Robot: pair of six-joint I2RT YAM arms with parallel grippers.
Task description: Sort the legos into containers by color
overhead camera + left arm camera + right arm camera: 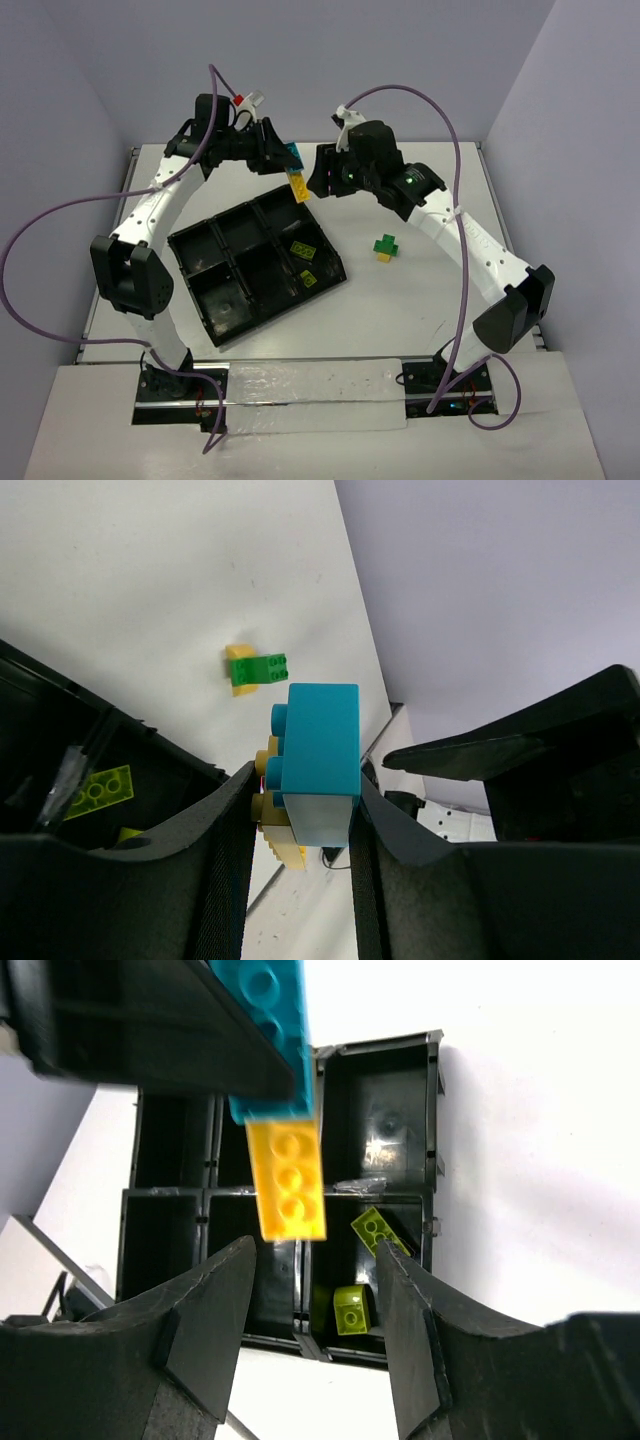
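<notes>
My left gripper [285, 155] is shut on a light blue lego [292, 154] with a yellow lego [298, 186] stuck to it and hanging below, held above the far corner of the black tray [215, 285]. In the left wrist view the blue lego [318, 750] sits between the pads, with the yellow one [268, 810] behind it. My right gripper [318, 180] is open just right of the pair. In the right wrist view its jaws [315, 1252] stand wide, just below the yellow lego [288, 1180]. Two lime legos [378, 1232] [351, 1310] lie in one tray compartment.
A green lego stuck on a yellow one [385, 245] lies on the white table right of the tray; it also shows in the left wrist view [255, 670]. The other tray compartments [385, 1090] look bare. Purple cables arc over both arms.
</notes>
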